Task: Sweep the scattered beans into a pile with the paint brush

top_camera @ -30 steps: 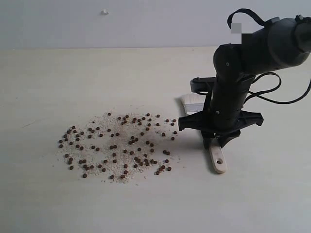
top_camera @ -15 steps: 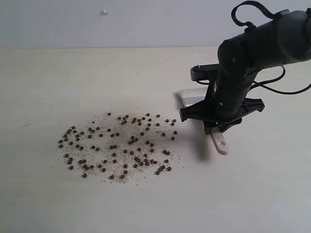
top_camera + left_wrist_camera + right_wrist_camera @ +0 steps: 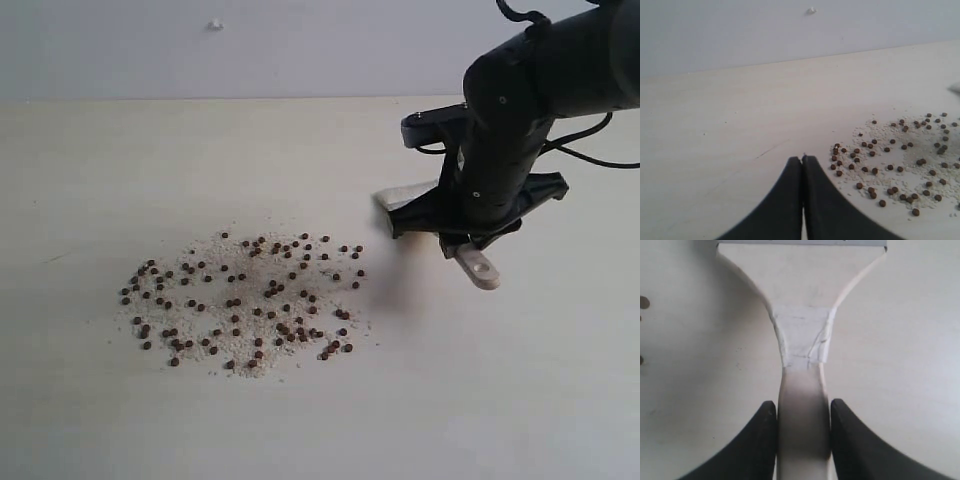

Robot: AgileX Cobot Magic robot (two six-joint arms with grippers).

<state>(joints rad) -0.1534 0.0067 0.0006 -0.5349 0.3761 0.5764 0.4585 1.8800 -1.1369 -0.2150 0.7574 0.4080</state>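
From outside, the right gripper point(image 3: 457, 243) is holding the brush point(image 3: 479, 268) tilted above the table point(image 3: 100, 420), just beside the beans point(image 3: 245, 300); the arm is hiding most of it. From the left wrist, the left gripper point(image 3: 803, 167) is resting pinched shut, empty. From the right wrist, jaws are clamping the narrow handle, bristles cut off; pressing down hard risks twisting it, scattering beans.

A pale cream bench point(image 3: 150, 150) with a smooth matte top fills most of the exterior view. Behind it a plain grey-blue wall point(image 3: 300, 50) meets the bench along a straight edge. A small white speck point(image 3: 214, 24) sits high on the wall. A faint thin scratch point(image 3: 60, 255) marks the bench toward the left. The light is soft and even, leaving one blurred shadow point(image 3: 385, 285) on the bench.
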